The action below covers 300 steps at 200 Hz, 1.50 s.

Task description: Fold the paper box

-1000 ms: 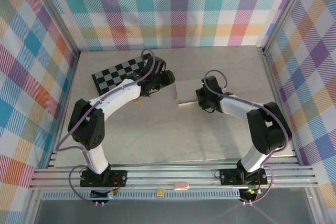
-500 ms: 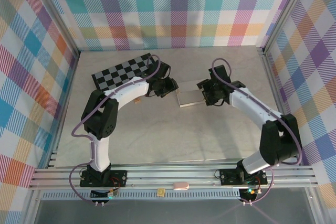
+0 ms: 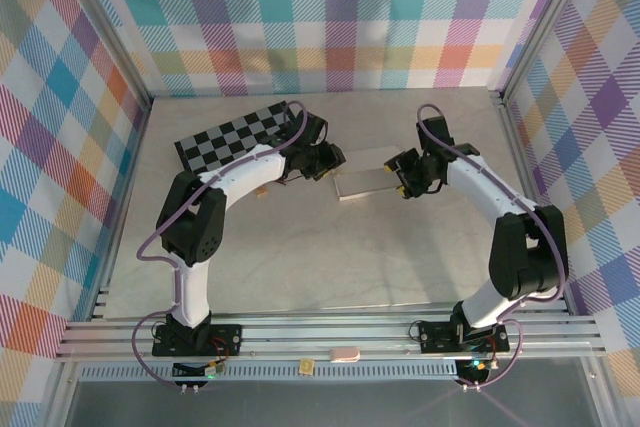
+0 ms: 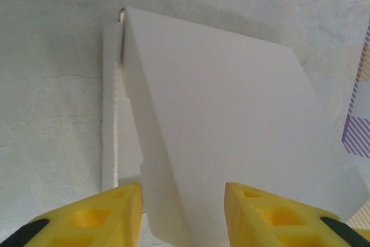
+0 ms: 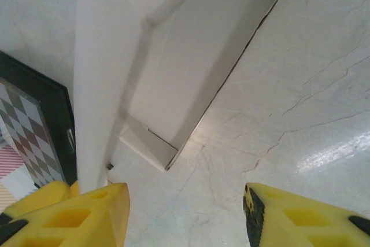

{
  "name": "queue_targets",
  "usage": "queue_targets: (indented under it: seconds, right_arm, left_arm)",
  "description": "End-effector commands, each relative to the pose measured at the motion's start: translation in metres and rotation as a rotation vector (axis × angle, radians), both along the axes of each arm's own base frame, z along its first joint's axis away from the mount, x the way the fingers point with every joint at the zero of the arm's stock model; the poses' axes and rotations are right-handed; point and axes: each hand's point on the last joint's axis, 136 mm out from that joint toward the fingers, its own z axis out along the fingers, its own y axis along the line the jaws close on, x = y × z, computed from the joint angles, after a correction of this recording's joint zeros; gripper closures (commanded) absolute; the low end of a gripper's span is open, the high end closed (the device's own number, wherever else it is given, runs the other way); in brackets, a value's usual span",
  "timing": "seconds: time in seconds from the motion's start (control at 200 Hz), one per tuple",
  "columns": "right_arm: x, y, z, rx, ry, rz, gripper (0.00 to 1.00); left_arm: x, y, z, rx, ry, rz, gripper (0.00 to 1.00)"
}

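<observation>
Top external view: the paper box (image 3: 362, 183), plain white and shallow, lies mid-worktop (image 3: 300, 247) between both tools, one long panel tilted up. Left tool (image 3: 337, 161) straddles that panel, fingers apart; whether it pinches, I cannot tell. Right tool (image 3: 402, 175) gapes wide beside the box's end.

The light is bright, soft and even from above, so the top view is sharp, with only faint shadows. In my right wrist view a glossy streak of glare lies on the table (image 5: 329, 148), and the paper box (image 5: 191, 73) shades its own inside grey. My yellow left fingers (image 4: 110, 215), close to the lens, look soft-edged, and the white box beyond them nearly washes out against the pale surface.
</observation>
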Motion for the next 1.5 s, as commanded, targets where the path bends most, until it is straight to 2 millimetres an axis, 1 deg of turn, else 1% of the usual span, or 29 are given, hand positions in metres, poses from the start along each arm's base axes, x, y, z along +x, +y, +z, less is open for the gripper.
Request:
queue_targets:
  seconds: [0.0, 0.095, 0.155, 0.205, 0.285, 0.35, 0.395, 0.45, 0.47, 0.5, 0.52, 0.535, 0.55, 0.635, 0.695, 0.765, 0.81, 0.945, 1.05, 1.15, 1.32, 1.495]
  right_arm:
    - [0.006, 0.002, 0.046, -0.018, -0.118, 0.074, 0.45]
    - [0.004, -0.01, 0.067, -0.089, -0.158, 0.107, 0.44]
    - [0.007, -0.022, 0.079, -0.129, -0.191, 0.117, 0.43]
    - [0.011, -0.034, 0.084, -0.151, -0.208, 0.119, 0.42]
    - [0.025, -0.052, 0.089, -0.172, -0.236, 0.134, 0.45]
    - [0.042, -0.064, 0.095, -0.208, -0.277, 0.174, 0.45]
    - [0.055, -0.073, 0.093, -0.233, -0.276, 0.203, 0.47]
    - [0.071, -0.077, 0.09, -0.239, -0.281, 0.252, 0.48]
    - [0.076, -0.077, 0.084, -0.238, -0.268, 0.273, 0.49]
    - [0.084, -0.078, 0.083, -0.241, -0.27, 0.301, 0.5]
    - [0.088, -0.077, 0.079, -0.241, -0.26, 0.324, 0.51]
    - [0.09, -0.076, 0.072, -0.24, -0.243, 0.34, 0.51]
    - [0.094, -0.075, 0.071, -0.243, -0.242, 0.355, 0.52]
    - [0.105, -0.073, 0.05, -0.234, -0.2, 0.416, 0.53]
    - [0.108, -0.067, 0.036, -0.2, -0.167, 0.451, 0.54]
    - [0.109, -0.059, 0.023, -0.145, -0.136, 0.481, 0.57]
    - [0.109, -0.054, 0.017, -0.115, -0.13, 0.491, 0.58]
    - [0.102, -0.049, 0.005, -0.074, -0.1, 0.508, 0.59]
    - [0.094, -0.046, -0.004, -0.055, -0.074, 0.514, 0.61]
    - [0.089, -0.042, -0.008, -0.028, -0.069, 0.52, 0.62]
    - [0.078, -0.043, -0.018, -0.032, -0.041, 0.527, 0.62]
    - [0.071, -0.04, -0.021, -0.014, -0.042, 0.521, 0.66]
  left_arm:
    - [-0.003, -0.013, 0.001, -0.032, 0.007, -0.01, 0.59]
    - [-0.004, -0.015, 0.002, -0.031, 0.006, -0.013, 0.61]
    - [-0.005, -0.014, 0.002, -0.024, 0.008, -0.013, 0.62]
    - [-0.005, -0.013, 0.001, -0.018, 0.011, -0.015, 0.64]
    - [-0.006, -0.013, -0.002, -0.016, 0.017, -0.018, 0.66]
    - [-0.006, -0.014, -0.004, -0.016, 0.019, -0.019, 0.68]
    - [-0.005, -0.013, -0.005, -0.013, 0.02, -0.017, 0.68]
    - [-0.005, -0.013, -0.006, -0.008, 0.021, -0.013, 0.68]
    - [-0.005, -0.013, -0.006, -0.007, 0.021, -0.015, 0.68]
    - [-0.006, -0.013, -0.007, -0.007, 0.022, -0.016, 0.68]
    - [-0.006, -0.013, -0.008, -0.005, 0.024, -0.016, 0.68]
    - [-0.005, -0.013, -0.007, -0.006, 0.022, -0.015, 0.68]
    - [-0.005, -0.013, -0.007, -0.007, 0.022, -0.014, 0.68]
    - [-0.004, -0.013, -0.007, -0.008, 0.019, -0.013, 0.68]
    - [-0.004, -0.014, -0.007, -0.009, 0.019, -0.014, 0.68]
    - [-0.003, -0.015, -0.007, -0.009, 0.019, -0.014, 0.68]
    - [-0.003, -0.014, -0.008, -0.007, 0.02, -0.012, 0.68]
    - [-0.003, -0.016, -0.008, -0.008, 0.019, -0.015, 0.68]
    - [-0.003, -0.016, -0.012, -0.006, 0.027, -0.016, 0.68]
    - [-0.003, -0.018, -0.014, -0.006, 0.031, -0.019, 0.68]
    - [-0.002, -0.02, -0.017, -0.007, 0.037, -0.023, 0.68]
    - [-0.004, -0.021, -0.023, -0.008, 0.046, -0.03, 0.71]
